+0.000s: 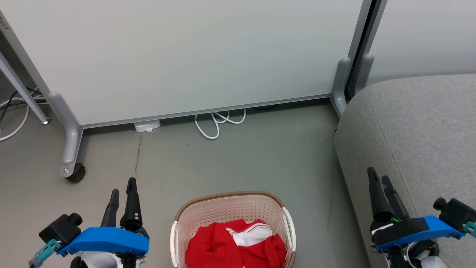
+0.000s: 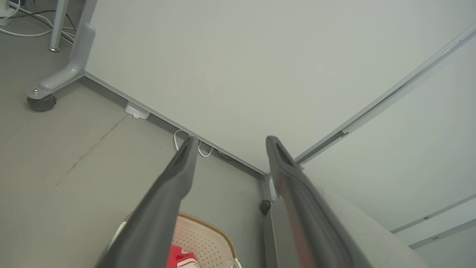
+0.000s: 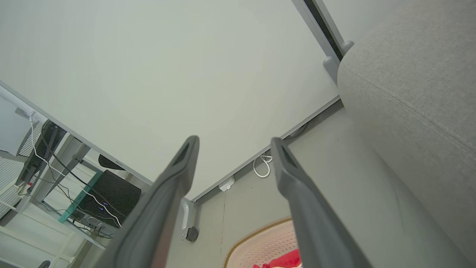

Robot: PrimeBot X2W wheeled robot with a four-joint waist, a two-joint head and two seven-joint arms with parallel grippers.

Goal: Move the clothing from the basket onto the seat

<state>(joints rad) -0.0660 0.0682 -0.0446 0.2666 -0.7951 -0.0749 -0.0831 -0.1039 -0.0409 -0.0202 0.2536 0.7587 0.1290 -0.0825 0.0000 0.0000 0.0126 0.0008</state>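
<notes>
Fingers [image 1: 131,201] of left gripper [image 1: 123,186] and right gripper [image 1: 377,174] spread, empty; clothing [image 1: 230,245] sits in basket [image 1: 230,196] between them, none on seat [image 1: 427,123].

Held low at either side, dark fingers [image 1: 131,201] pointing up and away. At lower left, the left gripper [image 1: 123,186], spread wide and gripping nothing, tips leaning slightly rightward above a blue wrist mount [image 1: 108,240]. At lower right, the right gripper [image 1: 378,174], likewise spread and empty, tips leaning leftward.
</notes>
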